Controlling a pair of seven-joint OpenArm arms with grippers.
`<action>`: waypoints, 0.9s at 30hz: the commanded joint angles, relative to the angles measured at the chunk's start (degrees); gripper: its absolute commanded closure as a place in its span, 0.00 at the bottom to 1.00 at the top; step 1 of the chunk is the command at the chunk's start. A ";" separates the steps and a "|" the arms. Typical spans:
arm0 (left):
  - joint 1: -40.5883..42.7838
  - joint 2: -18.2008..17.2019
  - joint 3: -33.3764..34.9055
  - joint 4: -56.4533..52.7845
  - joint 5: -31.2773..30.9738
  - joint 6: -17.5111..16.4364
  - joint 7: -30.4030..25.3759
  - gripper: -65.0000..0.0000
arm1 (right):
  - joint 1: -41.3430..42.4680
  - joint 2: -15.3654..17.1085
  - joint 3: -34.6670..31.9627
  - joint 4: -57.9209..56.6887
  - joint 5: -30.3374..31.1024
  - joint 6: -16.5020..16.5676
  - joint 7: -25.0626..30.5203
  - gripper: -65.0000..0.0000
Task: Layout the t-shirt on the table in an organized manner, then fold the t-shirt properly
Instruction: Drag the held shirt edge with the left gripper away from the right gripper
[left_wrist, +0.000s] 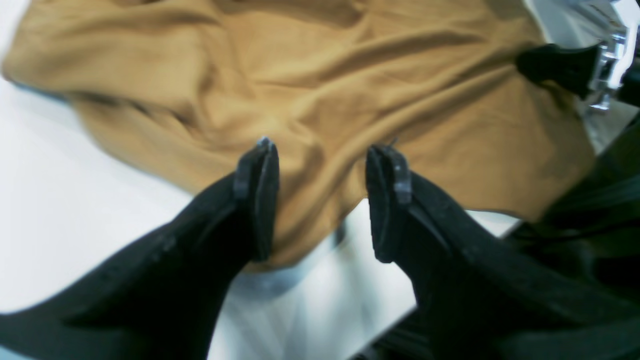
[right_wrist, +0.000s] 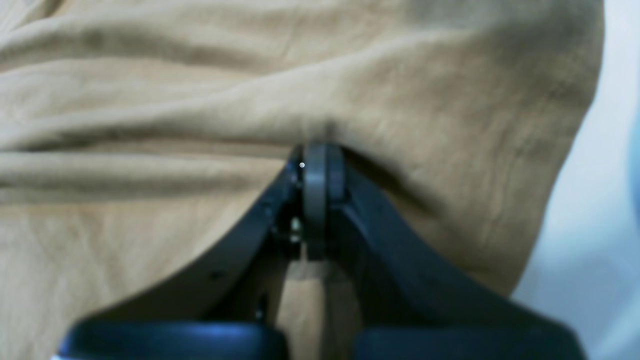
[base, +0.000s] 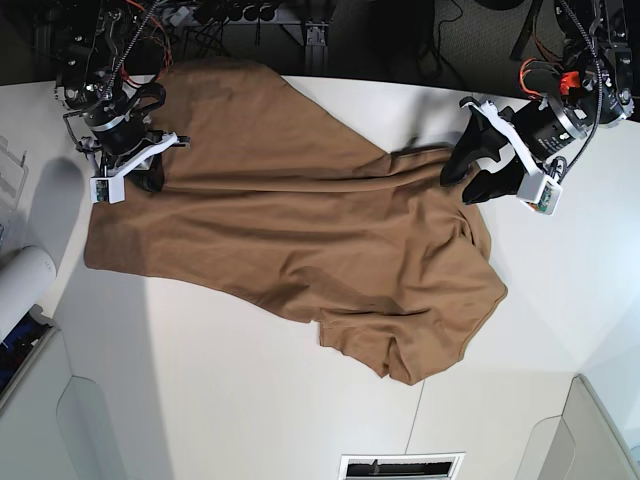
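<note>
The t-shirt (base: 290, 220) lies spread but wrinkled across the far half of the table (base: 220, 400), running from the far-left corner area diagonally toward the near right. Its near edge is uneven, with a folded, bunched lobe at the near right. Bare white tabletop is open on the whole near side and along the right edge beyond the cloth. A thin seam line crosses the table near the front.

The left gripper (left_wrist: 320, 165) is released: in the left wrist view its 2 fingers (left_wrist: 260, 200) stand well apart over the cloth's edge, with nothing between them. In the base view it sits at the shirt's right end, just beside the cloth; contact cannot be confirmed.

The right gripper (right_wrist: 317, 165) is clenched on a pinch of the t-shirt; the right wrist view shows fabric drawn into a ridge at the closed tips. In the base view it is at the far-left edge of the cloth.

Surroundings: a white cylinder (base: 22, 285) lies at the left table edge, apart from the shirt. Cables and dark equipment (base: 250, 15) sit beyond the far edge. A vent-like slot (base: 400, 466) shows at the near edge.

Only the right wrist view shows the closed pinch clearly; only the base view shows the shirt's full outline. The left wrist view is blurred.
</note>
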 joint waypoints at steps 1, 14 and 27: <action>-1.36 -0.68 -2.01 1.05 -0.31 0.61 -2.14 0.52 | 0.11 0.46 0.15 0.28 0.92 -0.13 -0.55 1.00; -12.98 -3.82 1.14 -25.09 6.51 4.37 -9.92 0.46 | 0.26 0.44 0.13 0.28 8.07 3.45 -0.59 1.00; -21.03 2.25 12.17 -30.45 13.05 4.42 -11.76 0.46 | 0.09 0.44 0.13 0.28 8.04 3.45 -1.40 1.00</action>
